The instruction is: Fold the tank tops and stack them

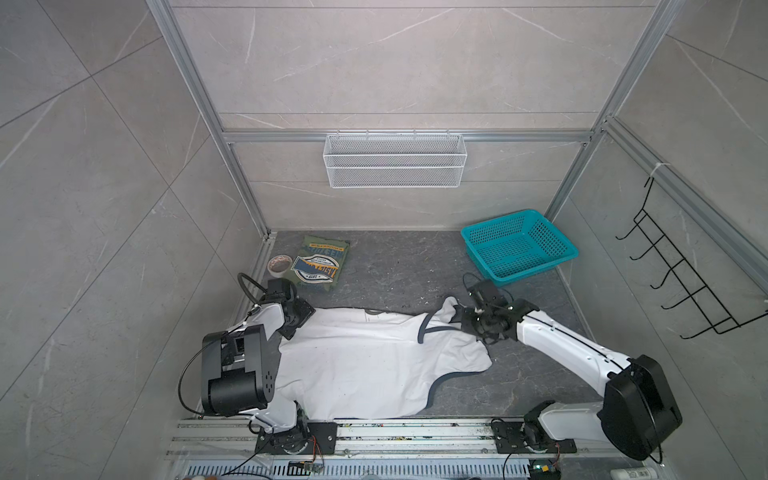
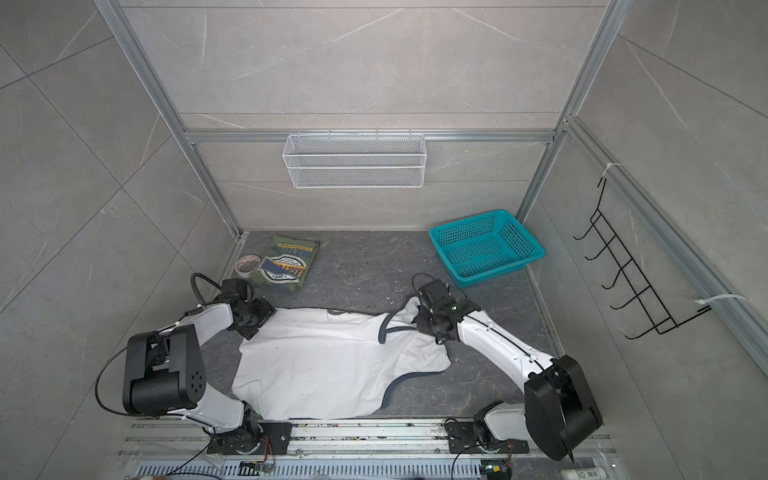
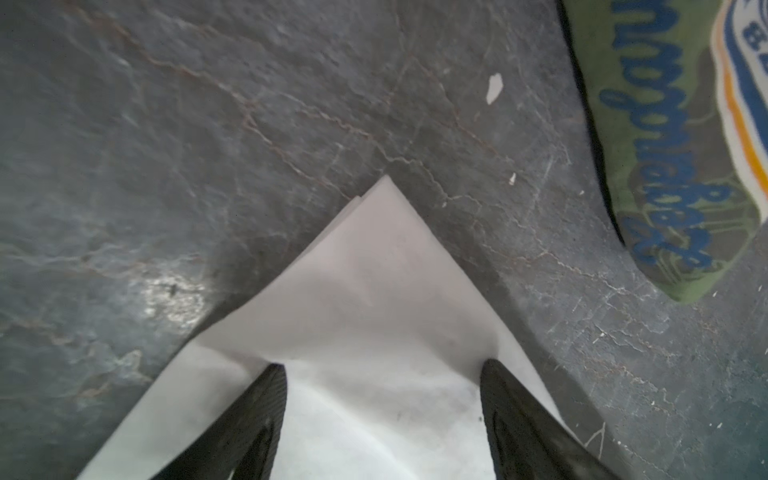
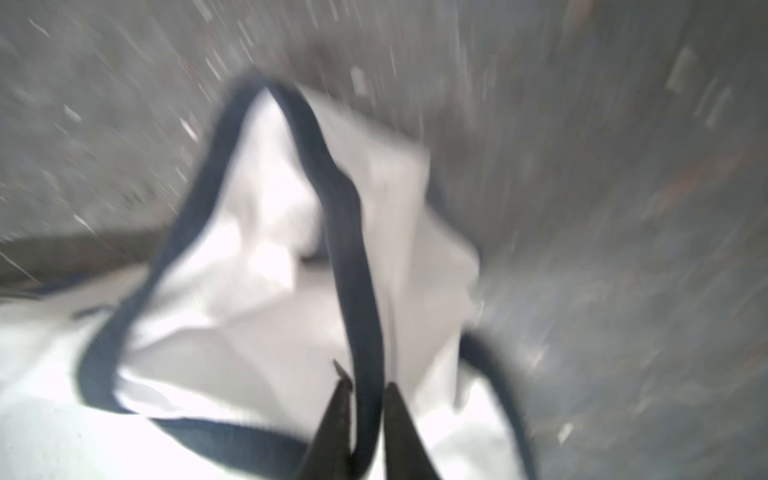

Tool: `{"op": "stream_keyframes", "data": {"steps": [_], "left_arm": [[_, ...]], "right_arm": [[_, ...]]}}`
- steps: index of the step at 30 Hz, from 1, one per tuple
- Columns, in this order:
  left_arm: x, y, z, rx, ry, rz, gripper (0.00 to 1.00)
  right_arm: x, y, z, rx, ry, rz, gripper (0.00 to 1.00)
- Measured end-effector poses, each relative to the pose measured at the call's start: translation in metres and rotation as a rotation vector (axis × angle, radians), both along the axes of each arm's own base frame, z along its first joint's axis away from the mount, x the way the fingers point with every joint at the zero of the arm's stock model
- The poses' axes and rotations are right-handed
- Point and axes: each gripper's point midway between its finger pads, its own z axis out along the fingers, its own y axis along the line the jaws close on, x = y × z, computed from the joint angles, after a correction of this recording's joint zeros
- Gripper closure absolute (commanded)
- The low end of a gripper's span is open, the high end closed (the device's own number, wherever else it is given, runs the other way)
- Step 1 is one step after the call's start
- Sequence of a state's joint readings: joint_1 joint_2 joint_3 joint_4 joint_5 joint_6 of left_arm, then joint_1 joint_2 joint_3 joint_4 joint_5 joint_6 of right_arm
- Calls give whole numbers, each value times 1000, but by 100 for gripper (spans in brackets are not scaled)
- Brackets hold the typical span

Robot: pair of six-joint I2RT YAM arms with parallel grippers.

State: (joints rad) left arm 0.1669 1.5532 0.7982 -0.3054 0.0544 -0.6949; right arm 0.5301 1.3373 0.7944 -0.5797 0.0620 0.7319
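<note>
**A:** Start with the top views. Where's the cloth?

**B:** In both top views the white tank top lies spread on the dark table, reaching to the near rail. The olive tank top sits folded at the far left, apart from it. A teal basket stands far right.

**A:** And the arms?

**B:** The left arm is folded with its elbow raised, and its left gripper points down at the white top's far left corner. The right arm stretches low and long. Its right gripper meets a shoulder strap, where the cloth rises in a small peak.

**A:** The left wrist view?

**B:** The fingers stand well apart over the white corner, and nothing is pinched between them. The olive top shows at the edge.

**A:** The right wrist view?

**B:** It's blurred, but the fingers sit close together, clamped on the strap's dark trim, which runs between them
</note>
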Motion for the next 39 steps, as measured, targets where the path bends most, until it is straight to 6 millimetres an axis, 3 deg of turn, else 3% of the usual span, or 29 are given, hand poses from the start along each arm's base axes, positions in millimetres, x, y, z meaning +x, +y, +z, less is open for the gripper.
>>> {"op": "stream_keyframes", "data": {"steps": [3, 6, 9, 14, 17, 19, 23, 32, 39], "left_arm": [[-5, 6, 0, 1, -4, 26, 23], [-10, 10, 0, 9, 4, 44, 23], [-11, 13, 0, 18, 8, 52, 23], [-11, 13, 0, 18, 7, 53, 22], [-11, 13, 0, 18, 7, 54, 23], [-11, 13, 0, 18, 7, 54, 22], [-11, 13, 0, 18, 7, 53, 22], [-11, 13, 0, 18, 7, 53, 22], [-11, 13, 0, 18, 7, 53, 22]], "right_arm": [[-41, -5, -42, -24, 130, -4, 62], [-45, -7, -42, -26, 139, -22, 52], [-28, -4, -13, -27, 67, -21, 47], [32, 12, 69, -34, -142, -3, 48], [61, 21, 84, -79, -187, 18, 51], [67, 22, 71, -130, -161, 42, 52], [60, 17, 37, -237, -63, 105, 55], [39, 22, 11, -311, 8, 202, 62], [35, 19, -19, -383, 79, 220, 74]]}}
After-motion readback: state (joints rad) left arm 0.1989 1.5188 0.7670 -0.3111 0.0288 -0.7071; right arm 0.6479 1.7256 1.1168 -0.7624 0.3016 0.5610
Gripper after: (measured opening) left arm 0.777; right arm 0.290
